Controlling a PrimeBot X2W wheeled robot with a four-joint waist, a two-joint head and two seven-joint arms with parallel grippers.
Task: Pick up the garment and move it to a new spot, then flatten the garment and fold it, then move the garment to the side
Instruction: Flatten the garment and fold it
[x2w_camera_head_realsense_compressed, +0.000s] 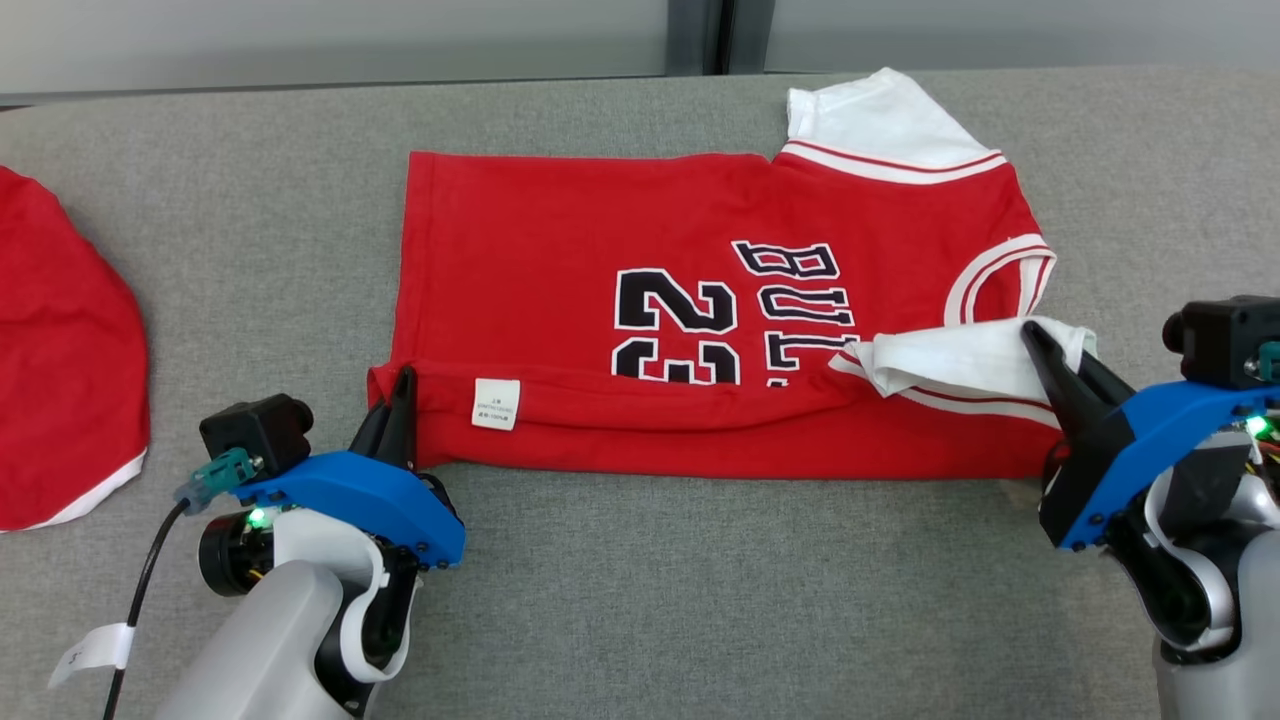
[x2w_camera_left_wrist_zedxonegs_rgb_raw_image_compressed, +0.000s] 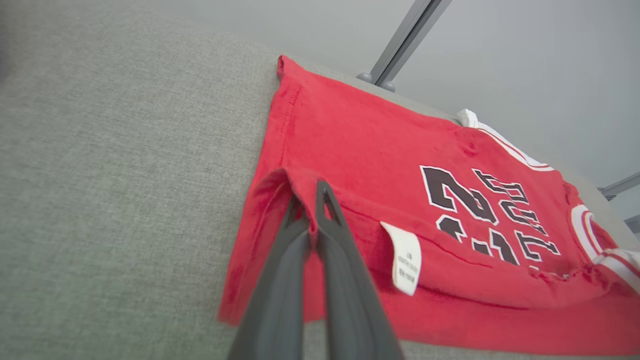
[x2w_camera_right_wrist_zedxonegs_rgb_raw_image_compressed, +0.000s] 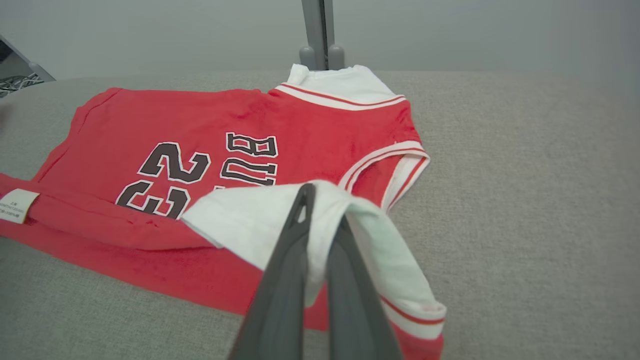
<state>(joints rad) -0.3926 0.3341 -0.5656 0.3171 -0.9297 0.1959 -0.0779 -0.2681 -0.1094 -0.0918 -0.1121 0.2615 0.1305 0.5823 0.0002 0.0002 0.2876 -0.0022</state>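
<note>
The jersey (x2w_camera_head_realsense_compressed: 620, 230) lay flat on the grey table (x2w_camera_head_realsense_compressed: 700, 600), in the middle of the head view, hem to the left and collar to the right. Its near long edge was turned over onto the print, so the inside label (x2w_camera_head_realsense_compressed: 496, 404) faced up.

The left gripper (x2w_camera_head_realsense_compressed: 398, 390) was clamped on the near hem corner of that turned edge, with red cloth pinched between its fingers. The right gripper (x2w_camera_head_realsense_compressed: 1045, 345) was clamped on the near white sleeve (x2w_camera_head_realsense_compressed: 950, 365), which was lifted and drawn over the red body.

Step in hand, as judged: the fold, first lengthwise pass, with the near edge only part-way over the number.

Next move, as judged: carry both held points away from the robot together, at equal height and pace. Keep the edge taut between them and lay it along the far edge before release. Uneven travel would likely skew the crease.

A second red garment (x2w_camera_head_realsense_compressed: 60, 350) lay well apart at the left.
</note>
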